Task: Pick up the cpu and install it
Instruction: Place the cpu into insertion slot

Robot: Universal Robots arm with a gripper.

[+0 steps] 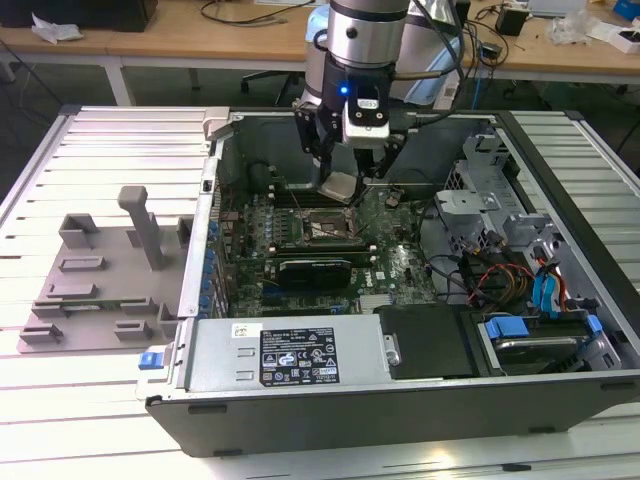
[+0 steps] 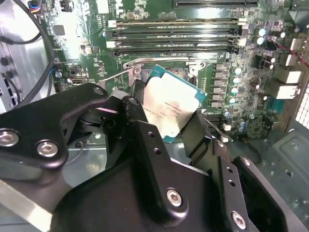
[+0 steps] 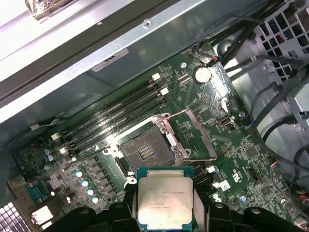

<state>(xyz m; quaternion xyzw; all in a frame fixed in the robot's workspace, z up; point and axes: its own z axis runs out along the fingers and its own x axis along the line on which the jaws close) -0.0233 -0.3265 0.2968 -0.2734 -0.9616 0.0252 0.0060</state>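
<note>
1. Exterior view: open PC case (image 1: 400,395) fills centre and right, with the socket (image 1: 322,228) inside, its latch frame lifted.
2. Grey tray (image 1: 90,290) at left, outside the case.
3. Arm (image 1: 365,40) hangs from top centre; gripper (image 1: 345,183) clamps the tilted cpu (image 1: 340,187) just above the socket.

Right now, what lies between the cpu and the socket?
Only a strip of motherboard, in the first wrist view; the hand holds the cpu short of the socket.

The cpu (image 3: 165,200) is a small square chip with a pale silvery lid and a green rim, held tilted and lid showing between the gripper's (image 3: 165,215) fingers.
</note>
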